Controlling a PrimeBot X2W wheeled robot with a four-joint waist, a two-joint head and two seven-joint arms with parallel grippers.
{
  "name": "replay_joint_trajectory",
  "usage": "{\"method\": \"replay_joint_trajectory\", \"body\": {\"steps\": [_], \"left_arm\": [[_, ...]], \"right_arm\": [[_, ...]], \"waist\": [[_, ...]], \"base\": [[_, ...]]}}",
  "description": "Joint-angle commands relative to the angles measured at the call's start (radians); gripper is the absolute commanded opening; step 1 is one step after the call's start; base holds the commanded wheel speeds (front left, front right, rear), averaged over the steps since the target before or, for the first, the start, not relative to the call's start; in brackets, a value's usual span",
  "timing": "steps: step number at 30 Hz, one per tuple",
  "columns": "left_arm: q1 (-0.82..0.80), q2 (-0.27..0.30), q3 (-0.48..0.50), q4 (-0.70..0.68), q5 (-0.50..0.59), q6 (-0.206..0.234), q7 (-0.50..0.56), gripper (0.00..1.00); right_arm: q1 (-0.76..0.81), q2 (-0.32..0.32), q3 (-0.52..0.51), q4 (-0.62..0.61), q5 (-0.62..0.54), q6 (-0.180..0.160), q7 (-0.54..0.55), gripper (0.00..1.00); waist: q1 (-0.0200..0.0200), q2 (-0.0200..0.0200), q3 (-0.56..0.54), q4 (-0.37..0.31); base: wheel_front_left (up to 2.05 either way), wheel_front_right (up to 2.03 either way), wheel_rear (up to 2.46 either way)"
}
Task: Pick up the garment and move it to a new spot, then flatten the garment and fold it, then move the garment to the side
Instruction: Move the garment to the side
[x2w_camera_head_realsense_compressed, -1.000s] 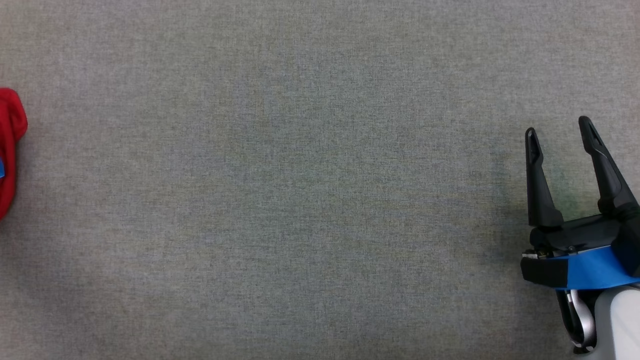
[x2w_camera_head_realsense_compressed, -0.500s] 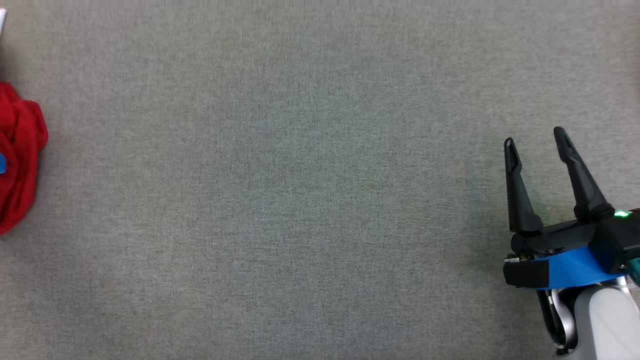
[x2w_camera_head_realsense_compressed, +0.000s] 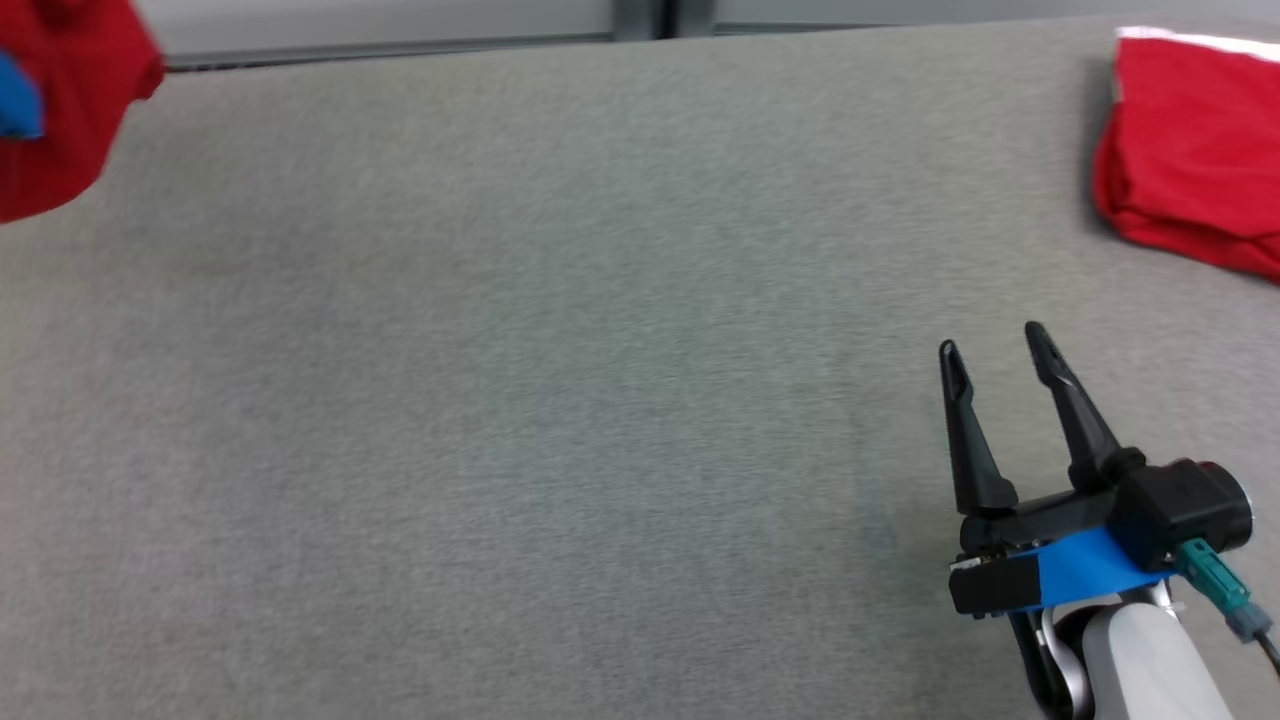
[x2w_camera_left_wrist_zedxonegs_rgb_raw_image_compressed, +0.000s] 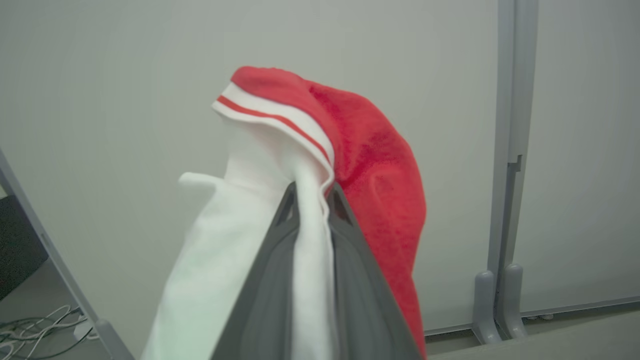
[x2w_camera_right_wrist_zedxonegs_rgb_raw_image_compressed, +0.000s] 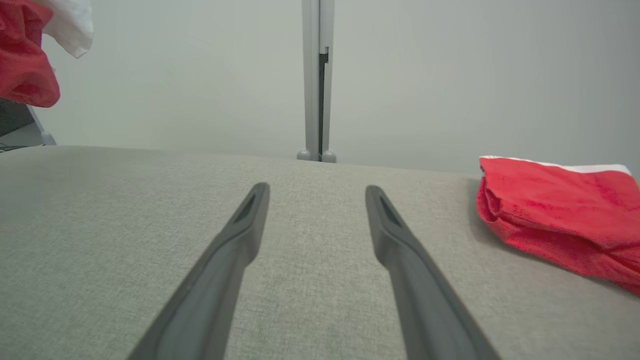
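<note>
The left gripper (x2w_camera_left_wrist_zedxonegs_rgb_raw_image_compressed: 311, 192) pinches the red-and-white garment (x2w_camera_left_wrist_zedxonegs_rgb_raw_image_compressed: 380, 165) by its white trim, lifted clear of the grey surface (x2w_camera_head_realsense_compressed: 560, 400) at far left for carrying, while the right gripper (x2w_camera_head_realsense_compressed: 990, 340) hovers near right, fingers spread and empty, ready to help flatten.

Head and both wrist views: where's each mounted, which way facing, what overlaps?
Head view: on the head, looking forward and down at the grey table; open right gripper lower right.
Left wrist view: on the left wrist, facing the wall; left gripper shut on the held garment.
Right wrist view: low over the table, facing the wall; own open fingers.
Shared: head and right wrist views both show the folded garment.
</note>
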Motion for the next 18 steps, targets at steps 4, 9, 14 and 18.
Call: {"method": "replay_joint_trajectory", "body": {"steps": [4, 9, 14, 18], "left_arm": [[-0.028, -0.046, -0.078, -0.133, -0.002, -0.001, 0.022, 0.00], [-0.002, -0.103, -0.181, -0.297, -0.003, -0.001, 0.067, 0.00], [0.095, -0.167, -0.264, -0.413, -0.012, 0.002, 0.099, 0.00], [0.236, -0.206, -0.304, -0.457, -0.028, 0.032, 0.096, 0.00]], "right_arm": [[0.024, 0.003, 0.018, 0.024, 0.040, 0.000, -0.008, 1.00], [0.031, 0.003, 0.021, 0.017, 0.087, 0.000, -0.009, 1.00], [0.044, 0.004, 0.018, 0.000, 0.115, 0.000, -0.009, 1.00], [0.049, 0.003, 0.009, -0.009, 0.130, 0.000, -0.009, 1.00]], "waist": [[0.0001, 0.0001, -0.078, -0.099], [0.0001, 0.0001, -0.098, -0.158], [0.0001, 0.0001, -0.097, -0.184], [0.0001, 0.0001, -0.091, -0.187]], "base": [[0.00, 0.00, 0.00], [0.00, 0.00, 0.00], [0.00, 0.00, 0.00], [0.00, 0.00, 0.00]]}}
